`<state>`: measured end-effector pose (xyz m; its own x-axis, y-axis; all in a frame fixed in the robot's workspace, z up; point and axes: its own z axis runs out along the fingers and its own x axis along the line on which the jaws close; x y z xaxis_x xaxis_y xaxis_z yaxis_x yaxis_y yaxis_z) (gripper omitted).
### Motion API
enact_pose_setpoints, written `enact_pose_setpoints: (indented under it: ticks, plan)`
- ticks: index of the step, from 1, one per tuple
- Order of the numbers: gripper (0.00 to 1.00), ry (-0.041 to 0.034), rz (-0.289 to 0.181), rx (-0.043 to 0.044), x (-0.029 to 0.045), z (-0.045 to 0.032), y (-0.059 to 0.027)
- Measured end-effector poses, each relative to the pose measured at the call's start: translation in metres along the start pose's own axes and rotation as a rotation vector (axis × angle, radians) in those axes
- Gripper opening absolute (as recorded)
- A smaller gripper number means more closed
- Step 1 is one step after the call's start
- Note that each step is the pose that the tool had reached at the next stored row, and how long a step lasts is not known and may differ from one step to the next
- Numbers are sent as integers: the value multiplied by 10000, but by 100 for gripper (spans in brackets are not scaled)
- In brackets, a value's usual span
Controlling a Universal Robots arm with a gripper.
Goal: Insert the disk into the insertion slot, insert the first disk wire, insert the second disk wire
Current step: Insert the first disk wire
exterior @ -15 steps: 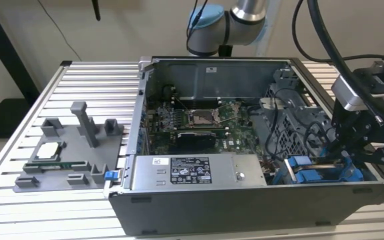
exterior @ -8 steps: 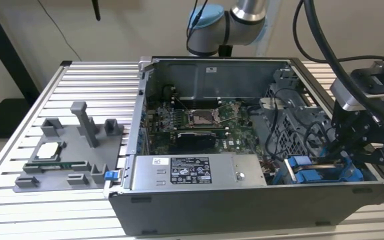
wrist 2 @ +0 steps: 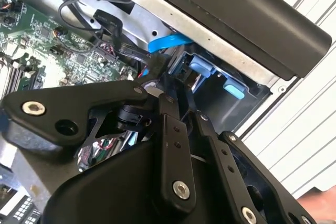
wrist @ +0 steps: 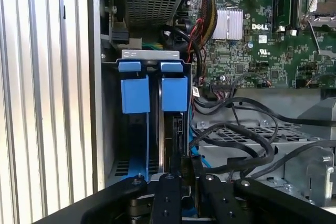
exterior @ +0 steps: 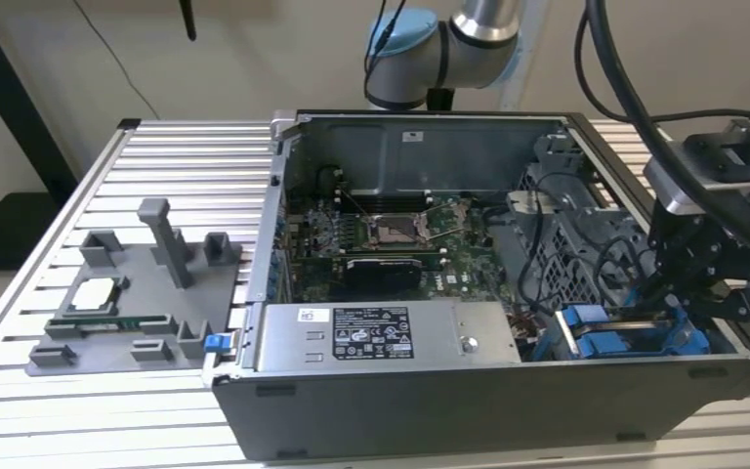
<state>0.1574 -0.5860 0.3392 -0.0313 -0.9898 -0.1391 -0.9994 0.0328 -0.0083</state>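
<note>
The insertion slot (wrist: 152, 54) is a grey cage with blue tabs (wrist: 135, 94) in the open case's front corner, on the exterior view's right (exterior: 609, 342). The disk (wrist: 170, 129) stands on edge inside the cage, in the bay nearer the motherboard, under its own blue tab. My gripper (wrist: 185, 167) hangs over the disk's end farthest from the tabs, its fingertips pinched close together. A blue flat wire (wrist 2: 168, 42) and a thin black wire (wrist 2: 105, 22) run right up to my gripper (wrist 2: 164, 74). What lies between the fingertips is hidden. My gripper (exterior: 687, 308) is at the top of the cage.
Loose black cables (wrist: 236, 135) loop over a perforated metal bracket beside the cage. The motherboard (exterior: 389, 234) fills the case floor, with the labelled power-supply box (exterior: 375, 337) along the front wall. A grey fixture (exterior: 141, 293) holding parts stands on the slatted table at the exterior view's left.
</note>
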Motion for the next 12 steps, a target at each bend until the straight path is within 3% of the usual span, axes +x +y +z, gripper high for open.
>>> enact_pose_setpoints:
  ticks: [12]
  plan:
    - [0, 3, 298, -22, 3, 24, -3]
